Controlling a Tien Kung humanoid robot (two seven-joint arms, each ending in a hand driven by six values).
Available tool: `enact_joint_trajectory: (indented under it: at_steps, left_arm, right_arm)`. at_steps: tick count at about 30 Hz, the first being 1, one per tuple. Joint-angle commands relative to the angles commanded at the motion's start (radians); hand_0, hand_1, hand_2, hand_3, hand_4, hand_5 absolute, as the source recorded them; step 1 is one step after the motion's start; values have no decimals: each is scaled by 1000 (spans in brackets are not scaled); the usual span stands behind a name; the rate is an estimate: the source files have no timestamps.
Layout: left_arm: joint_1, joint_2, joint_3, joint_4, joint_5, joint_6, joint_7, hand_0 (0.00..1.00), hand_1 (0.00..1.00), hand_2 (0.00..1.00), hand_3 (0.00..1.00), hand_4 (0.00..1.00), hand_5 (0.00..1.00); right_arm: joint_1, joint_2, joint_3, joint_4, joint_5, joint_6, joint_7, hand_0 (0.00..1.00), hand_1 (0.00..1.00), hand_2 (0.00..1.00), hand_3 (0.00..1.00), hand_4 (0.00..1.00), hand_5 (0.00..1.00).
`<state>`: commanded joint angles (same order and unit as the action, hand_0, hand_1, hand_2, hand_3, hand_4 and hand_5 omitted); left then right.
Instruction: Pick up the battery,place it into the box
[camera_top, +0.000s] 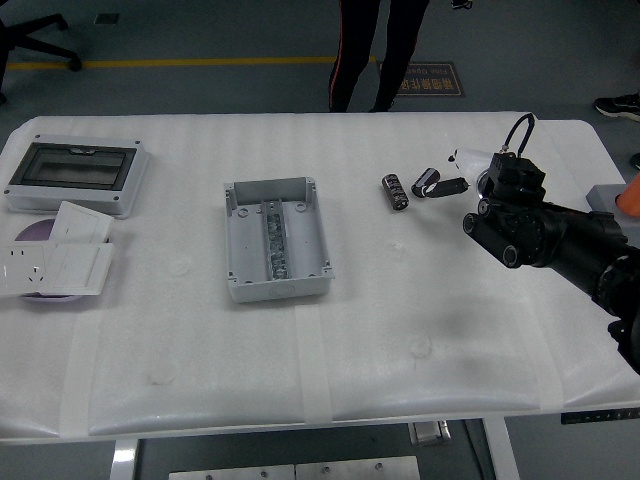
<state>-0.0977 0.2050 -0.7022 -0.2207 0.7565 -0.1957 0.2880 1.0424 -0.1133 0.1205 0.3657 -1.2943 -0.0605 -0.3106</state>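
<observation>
1. A small black cylindrical battery (395, 191) lies on its side on the white table (400, 400), right of centre in the upper half of the frame, with nothing touching it.
2. Just to its right lies a second small dark cylinder (426, 181), tilted, which looks like another battery; whether it is in the robot's fingers or only beside them cannot be told.
3. The robot's right hand (470, 178) reaches in from the right edge of the frame, at the end of a black arm (560, 240). A dark fingertip (452, 187) points left toward the second cylinder. Whether the hand's fingers are apart or together cannot be told, because the wrist housing hides most of them.
4. The grey open box (274, 239) sits near the centre of the frame, well apart from the battery and to its left. It is rectangular, has no lid on it, and shows a metal rail running along its floor.
5. At the upper left stands a larger grey enclosure with a dark transparent cover (74, 175).
6. Below it, at the left edge, lie white switch plates (55, 262), overlapping one another.
7. At the top of the frame, past the table's far side, a person's legs (368, 50) in dark trousers stand on the grey floor.
8. The robot's left arm does not appear in the picture.
</observation>
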Motion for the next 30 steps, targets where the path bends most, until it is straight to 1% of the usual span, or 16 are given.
enact_joint_trajectory:
  at_steps: [10, 17, 24, 25, 30]
  left_arm:
    - [-4, -4, 1, -1, 3, -1, 3, 376, 603, 496, 352, 477, 372]
    - [-7, -7, 16, -2, -3, -2, -1, 376, 603, 494, 349, 476, 372]
    - [-9, -9, 22, -2, -2, -3, -3, 376, 603, 494, 350, 477, 372]
    - [-9, -9, 24, -2, -2, -4, -4, 376, 603, 493, 350, 478, 372]
    - [-8, -10, 22, -3, 3, -5, -3, 376, 603, 493, 350, 478, 372]
  right_arm:
    - [-11, 19, 52, -22, -44, 24, -2, 803, 701, 806, 866, 935, 696]
    - [-22, 25, 94, -36, -81, 40, -6, 802, 701, 807, 869, 937, 701]
    - [-22, 31, 117, -39, -104, 43, -10, 801, 700, 805, 870, 936, 702]
    - [-22, 32, 120, -39, -107, 42, -10, 801, 694, 803, 871, 894, 665]
    - [-20, 37, 126, -39, -116, 38, -12, 801, 694, 803, 871, 894, 665]
